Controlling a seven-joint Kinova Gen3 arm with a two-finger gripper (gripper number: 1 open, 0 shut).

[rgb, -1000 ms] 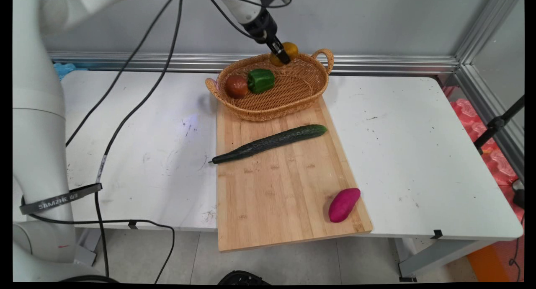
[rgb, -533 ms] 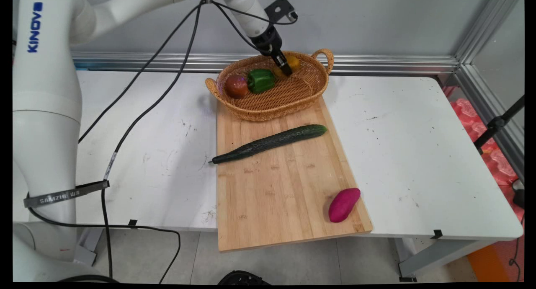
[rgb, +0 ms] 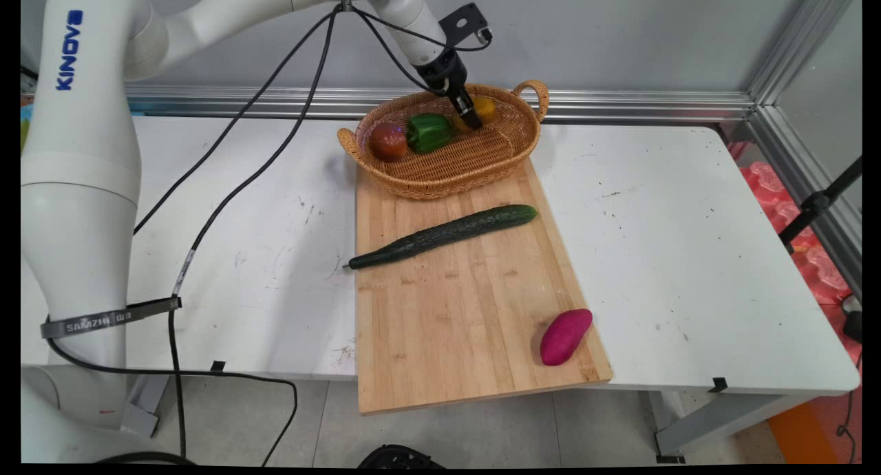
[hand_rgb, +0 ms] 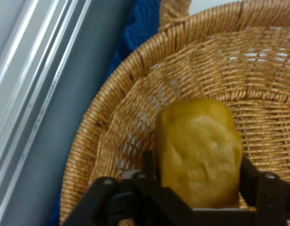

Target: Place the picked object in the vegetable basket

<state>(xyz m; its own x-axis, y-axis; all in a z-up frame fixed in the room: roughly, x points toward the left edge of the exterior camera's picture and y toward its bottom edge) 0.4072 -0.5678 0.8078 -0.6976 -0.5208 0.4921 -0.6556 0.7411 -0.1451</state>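
A yellow pepper (hand_rgb: 199, 150) is clamped between the two black fingers (hand_rgb: 152, 165) of the gripper (rgb: 473, 119), which press on its left and right flanks. It hangs inside the far end of a wicker basket (rgb: 495, 165), low over the woven floor; whether it touches the floor cannot be told from either view. In the main view the yellow pepper (rgb: 482, 107) sits close to the basket's far wall, near the right-hand handle (rgb: 535, 93). A green pepper (rgb: 428, 131) lies just beside it toward the basket's middle, and a dark red tomato (rgb: 389, 141) beyond that, at the left end.

The basket rests on the far end of a wooden cutting board (rgb: 454, 310), which lies on the white table (rgb: 688, 255) and overhangs its near edge. A long cucumber (rgb: 444, 234) lies slantwise across the board, just in front of the basket; a purple sweet potato (rgb: 565, 336) lies near the board's near right corner.

Handling, as judged: with the load this low in the basket, any motion should be vertical and slow, keeping clear of the far wall and of the green pepper. The pepper's smooth, rounded skin suggests a steady, moderate squeeze.
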